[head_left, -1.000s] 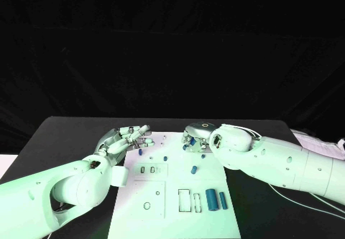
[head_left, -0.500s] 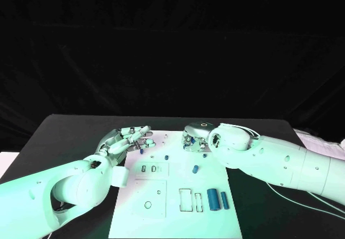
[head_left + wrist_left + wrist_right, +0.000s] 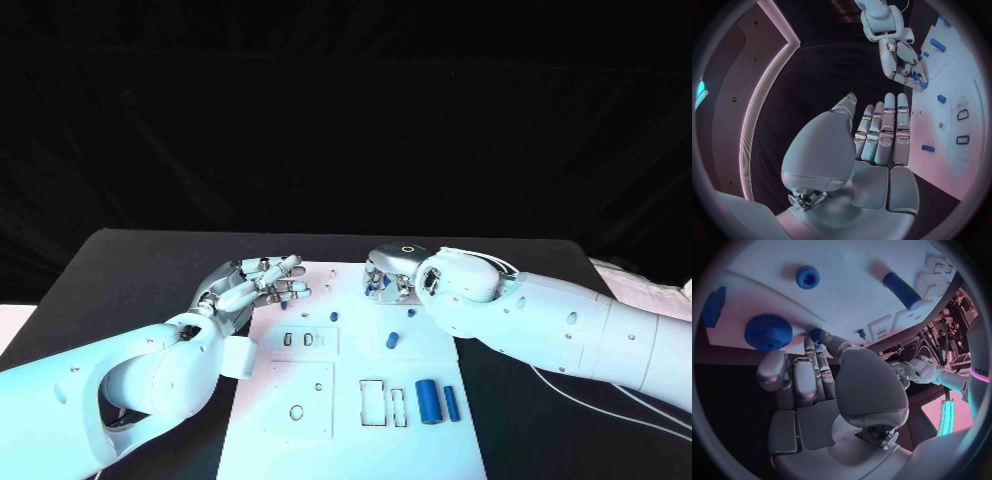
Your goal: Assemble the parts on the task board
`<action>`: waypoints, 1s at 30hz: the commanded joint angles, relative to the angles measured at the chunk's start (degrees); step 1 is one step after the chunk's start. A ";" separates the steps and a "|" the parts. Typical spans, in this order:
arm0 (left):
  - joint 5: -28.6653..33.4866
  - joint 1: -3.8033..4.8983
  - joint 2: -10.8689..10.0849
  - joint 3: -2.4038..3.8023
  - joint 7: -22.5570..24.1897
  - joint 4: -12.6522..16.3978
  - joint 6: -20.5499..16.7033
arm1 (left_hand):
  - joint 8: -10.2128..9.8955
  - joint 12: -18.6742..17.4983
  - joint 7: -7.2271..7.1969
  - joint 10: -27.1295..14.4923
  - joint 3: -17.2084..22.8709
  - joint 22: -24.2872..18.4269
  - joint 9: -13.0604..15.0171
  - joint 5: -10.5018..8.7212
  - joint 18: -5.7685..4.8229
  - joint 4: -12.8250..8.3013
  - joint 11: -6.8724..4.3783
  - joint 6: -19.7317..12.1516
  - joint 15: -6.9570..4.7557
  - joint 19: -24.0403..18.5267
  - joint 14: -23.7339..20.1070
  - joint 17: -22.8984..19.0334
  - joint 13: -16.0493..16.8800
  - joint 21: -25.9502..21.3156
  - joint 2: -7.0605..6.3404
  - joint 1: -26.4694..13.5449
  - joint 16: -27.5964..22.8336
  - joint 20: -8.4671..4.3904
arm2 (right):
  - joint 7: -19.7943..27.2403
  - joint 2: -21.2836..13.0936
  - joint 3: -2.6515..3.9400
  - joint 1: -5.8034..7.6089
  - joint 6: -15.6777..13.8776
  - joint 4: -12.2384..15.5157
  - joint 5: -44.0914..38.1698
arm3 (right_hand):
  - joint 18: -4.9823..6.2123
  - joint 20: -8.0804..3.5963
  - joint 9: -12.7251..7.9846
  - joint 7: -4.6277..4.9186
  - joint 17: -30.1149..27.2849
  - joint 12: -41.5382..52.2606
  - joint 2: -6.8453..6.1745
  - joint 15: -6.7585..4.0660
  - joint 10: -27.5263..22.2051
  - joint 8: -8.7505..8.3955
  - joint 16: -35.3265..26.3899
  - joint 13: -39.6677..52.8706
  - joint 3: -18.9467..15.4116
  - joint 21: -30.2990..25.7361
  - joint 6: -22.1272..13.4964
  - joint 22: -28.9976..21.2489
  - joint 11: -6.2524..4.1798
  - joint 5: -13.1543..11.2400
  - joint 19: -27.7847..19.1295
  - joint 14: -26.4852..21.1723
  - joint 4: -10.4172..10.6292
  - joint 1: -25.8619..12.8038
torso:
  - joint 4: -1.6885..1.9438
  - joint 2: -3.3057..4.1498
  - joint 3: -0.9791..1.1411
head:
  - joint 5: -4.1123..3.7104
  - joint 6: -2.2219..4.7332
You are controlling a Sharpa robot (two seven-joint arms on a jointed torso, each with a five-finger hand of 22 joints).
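Black cloth hangs behind our black table (image 3: 144, 270), and the white board (image 3: 353, 420) lies in the middle of it, running from our body out toward both hands. We read no writing or labels on the board or the parts; in the right wrist view a few dark letters sit on the left arm's sleeve, cut off at the rim and not readable.

Our right arm (image 3: 562, 325) comes across the board's far right corner, its hand (image 3: 387, 278) bent down over the far edge. In the right wrist view its fingertips (image 3: 817, 337) pinch a small blue part (image 3: 816, 333), just beside a blue toothed wheel (image 3: 768, 332) and near a round blue knob (image 3: 807, 276).

Our left arm (image 3: 116, 375) lies along the board's left side. The left hand (image 3: 260, 285) hovers at the far left corner, fingers straight, close together and holding nothing, as the left wrist view (image 3: 879, 137) shows.

Nearer us than the right hand lie a small blue peg (image 3: 391, 340) and, nearer still, two blue cylinders (image 3: 436, 400) side by side beside rectangular slots. A tiny blue part (image 3: 333, 316) sits between the hands.
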 commanded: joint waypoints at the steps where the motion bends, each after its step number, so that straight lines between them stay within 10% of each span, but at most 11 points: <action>1: 0.15 0.09 0.02 0.06 0.08 0.24 1.28 | -0.30 -0.10 0.31 -0.35 0.00 -0.07 -0.06 -0.27 0.56 -0.38 -0.08 -0.06 0.05 0.36 -0.09 0.07 -0.09 -0.24 0.59 0.02 -0.31 -0.11 | -0.85 0.18 0.08 -0.24 -3.98 0.23 -1.24 | -1.05 -0.13 0.11 0.14 0.17 0.22 0.14 -0.10 0.48 0.30 0.28 0.09 0.38 0.45 0.40 0.26 -0.03 -0.30 0.26 2.62 -0.03 0.80 | 0.15 0.14 -0.02 | 0.00 0.10; 17: 0.16 0.19 -0.46 0.06 0.38 1.07 1.36 | -0.32 -0.10 0.32 -0.38 0.01 -0.09 -0.06 -0.27 0.56 -0.42 -0.07 -0.07 0.05 0.37 -0.09 0.10 -0.09 -0.26 0.65 0.04 -0.34 -0.11 | -2.19 3.03 1.04 0.27 -12.00 -1.57 -1.89 | -1.05 -0.02 0.00 0.47 0.39 0.05 -0.21 0.09 -0.14 -0.13 0.68 0.01 1.17 0.71 -0.07 0.38 0.25 -0.52 0.08 2.58 -0.13 1.02 | 0.89 0.57 -0.40 | 0.04 0.31; 30: 0.17 0.48 -0.55 0.07 0.34 1.44 1.44 | -0.33 -0.10 0.32 -0.39 0.01 -0.09 -0.06 -0.28 0.56 -0.44 -0.06 -0.08 0.06 0.37 -0.09 0.12 -0.09 -0.27 0.68 0.04 -0.36 -0.11 | -1.29 6.52 1.06 0.60 -11.74 -4.72 -1.72 | -1.06 0.05 -0.03 0.58 0.45 0.07 -0.51 0.16 -0.27 -0.24 0.83 0.02 1.35 0.85 -0.21 0.50 0.35 -0.63 0.05 2.57 -0.04 0.87 | 1.85 1.07 -0.76 | -0.44 0.20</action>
